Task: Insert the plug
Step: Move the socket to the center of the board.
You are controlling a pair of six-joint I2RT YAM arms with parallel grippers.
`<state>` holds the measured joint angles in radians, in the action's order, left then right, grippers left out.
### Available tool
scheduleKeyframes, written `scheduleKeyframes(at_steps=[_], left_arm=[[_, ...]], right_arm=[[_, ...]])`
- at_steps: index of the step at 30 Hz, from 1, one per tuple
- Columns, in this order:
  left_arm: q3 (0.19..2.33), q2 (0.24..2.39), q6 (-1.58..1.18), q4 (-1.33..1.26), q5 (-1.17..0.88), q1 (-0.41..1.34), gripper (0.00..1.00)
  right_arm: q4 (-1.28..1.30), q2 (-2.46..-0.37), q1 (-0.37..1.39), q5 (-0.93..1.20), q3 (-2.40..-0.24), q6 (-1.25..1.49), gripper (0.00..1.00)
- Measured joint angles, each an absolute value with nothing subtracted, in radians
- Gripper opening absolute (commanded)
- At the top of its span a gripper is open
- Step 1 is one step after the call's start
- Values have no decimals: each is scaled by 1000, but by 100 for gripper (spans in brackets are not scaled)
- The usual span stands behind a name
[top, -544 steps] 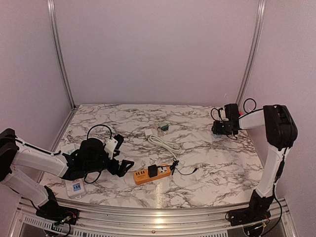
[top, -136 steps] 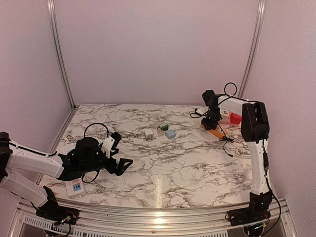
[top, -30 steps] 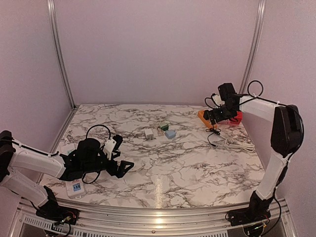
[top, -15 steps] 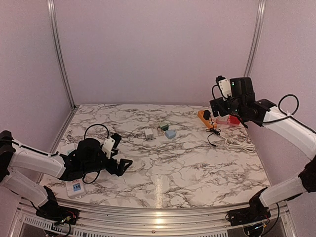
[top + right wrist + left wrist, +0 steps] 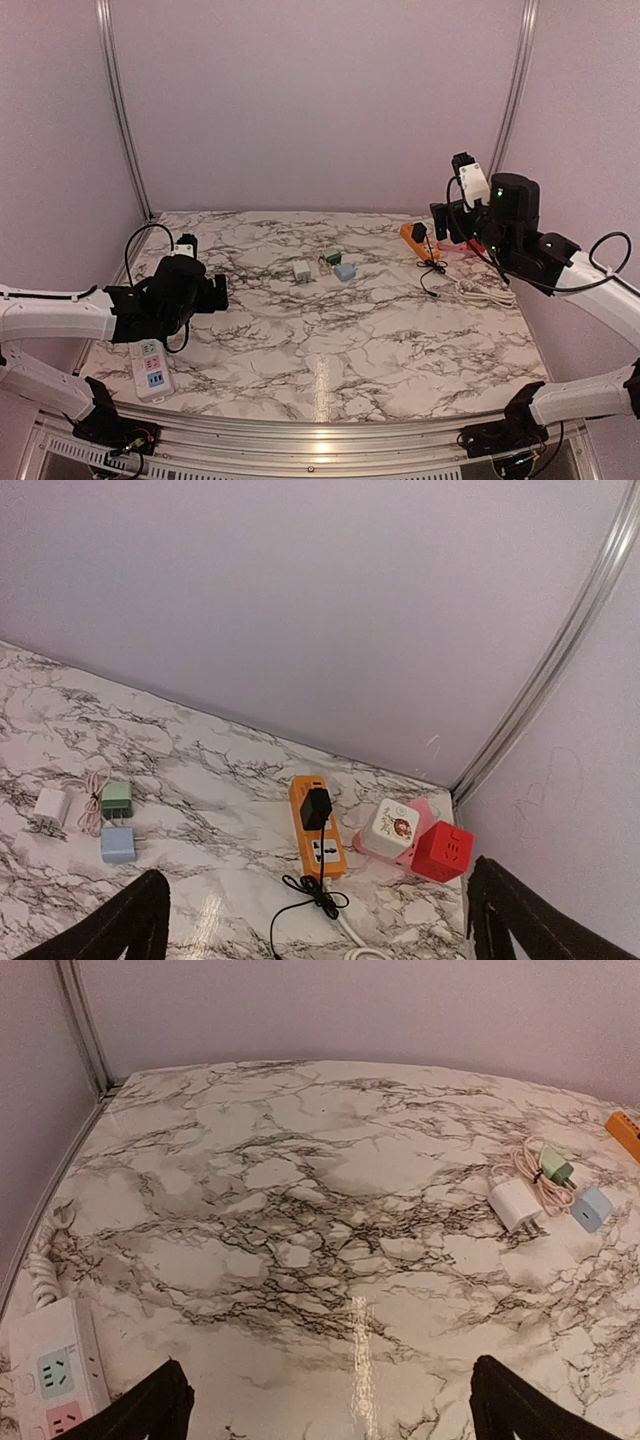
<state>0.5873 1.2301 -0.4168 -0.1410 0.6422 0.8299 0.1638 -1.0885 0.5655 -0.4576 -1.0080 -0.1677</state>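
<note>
Pulled up and back, the wide-open right gripper (image 5: 318,910) faces the far-right orange strip (image 5: 328,855), lengthwise near-far, black plug (image 5: 317,807) on it.

I see white marble veined grey-black on the surface (image 5: 330,330). At its far right corner: orange strip (image 5: 322,842), black plug (image 5: 317,808), red cube (image 5: 441,850). Nearer the middle: white charger (image 5: 514,1204), green charger (image 5: 556,1167), blue charger (image 5: 591,1209).
</note>
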Motion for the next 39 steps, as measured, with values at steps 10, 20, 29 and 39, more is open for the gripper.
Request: scheduleKeyframes(at_steps=[10, 20, 29, 39], left_arm=[[651, 1142, -857, 310, 912, 807, 99], [563, 1074, -994, 442, 853, 666, 99], [553, 1140, -1048, 488, 810, 600, 99], [509, 1156, -1059, 489, 751, 517, 99]], right_arm=[[84, -1061, 566, -312, -897, -89, 99], [98, -1107, 566, -269, -914, -75, 99], [99, -1107, 566, -268, -914, -74, 98], [99, -1114, 566, -262, -914, -67, 98]])
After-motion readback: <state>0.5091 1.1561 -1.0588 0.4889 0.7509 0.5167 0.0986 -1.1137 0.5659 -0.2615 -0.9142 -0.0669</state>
